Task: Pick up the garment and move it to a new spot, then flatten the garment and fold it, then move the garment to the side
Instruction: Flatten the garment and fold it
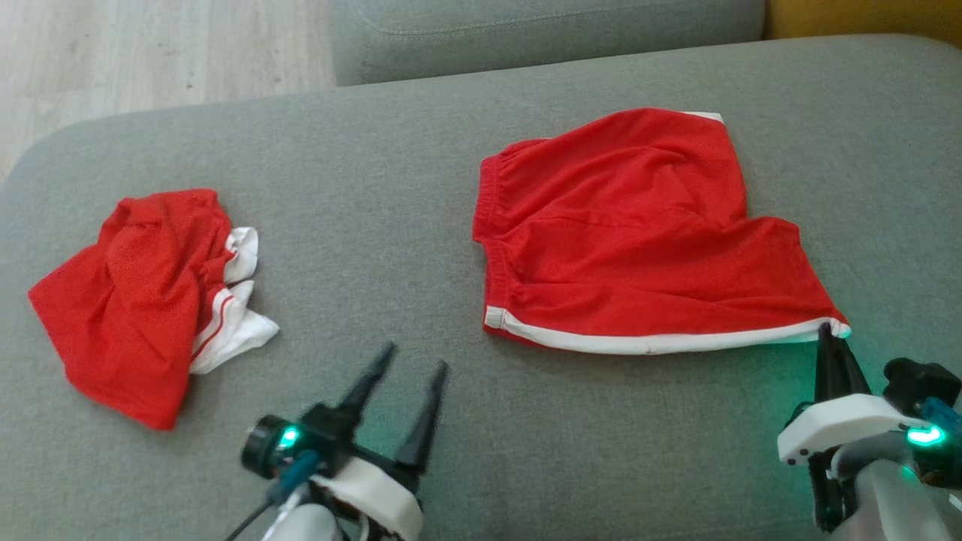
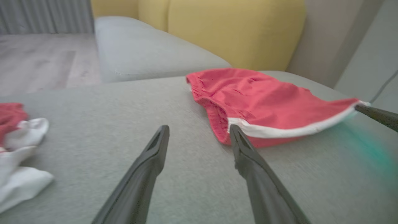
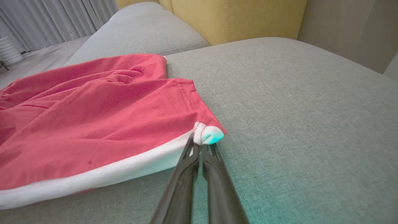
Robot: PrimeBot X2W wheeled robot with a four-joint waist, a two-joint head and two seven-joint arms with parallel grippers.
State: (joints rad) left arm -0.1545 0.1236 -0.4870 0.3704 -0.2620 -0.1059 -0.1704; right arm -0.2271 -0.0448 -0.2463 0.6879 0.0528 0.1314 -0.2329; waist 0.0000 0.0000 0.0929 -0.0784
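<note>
Locate the garment (image 1: pixel 624 240): red shorts lying mostly flat on the right half of the grey cushion (image 1: pixel 376 188), waistband to the left, leg openings to the right. The white hem band (image 1: pixel 646 342) forms the near edge, and its long axis runs left to right.

Check the right gripper (image 1: pixel 830 334). Its jaws are pinched together on the near right corner of that band, with the white tip showing just past the fingertips.

Check the left gripper (image 1: pixel 416 357). Its jaws stand wide and hold nothing. The near left corner of the band lies to the right of these jaws and slightly farther away, close but not touching.

You will probably need the left arm for that corner, as it is the nearer one (disregard the crumpled red and white garment (image 1: pixel 135 300) at far left).
</note>
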